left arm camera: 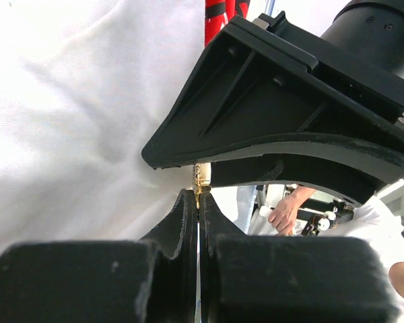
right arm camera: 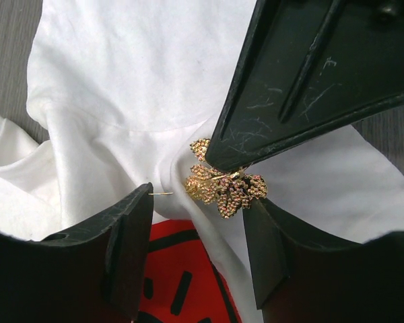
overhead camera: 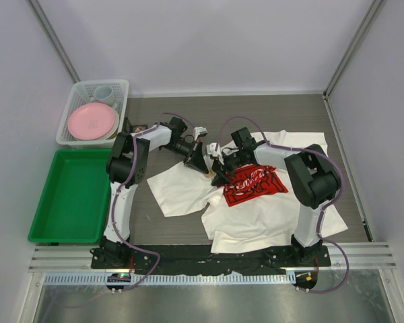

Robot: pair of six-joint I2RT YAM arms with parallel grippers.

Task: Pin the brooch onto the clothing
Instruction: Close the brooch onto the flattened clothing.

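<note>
As left pincer (left arm camera: 198, 196) clamps brooch (right arm camera: 225, 188), basket (overhead camera: 101, 83), green tray (overhead camera: 74, 195) nearby

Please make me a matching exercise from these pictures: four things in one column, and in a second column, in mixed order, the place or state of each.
Things
1. brooch
2. pink plate
3. green tray
4. right gripper

Places or states
A. open, over the T-shirt
B. in the white basket
C. held by the shut left gripper
D. to the left of the left arm

Pairs: 1-C; 2-B; 3-D; 4-A
</note>
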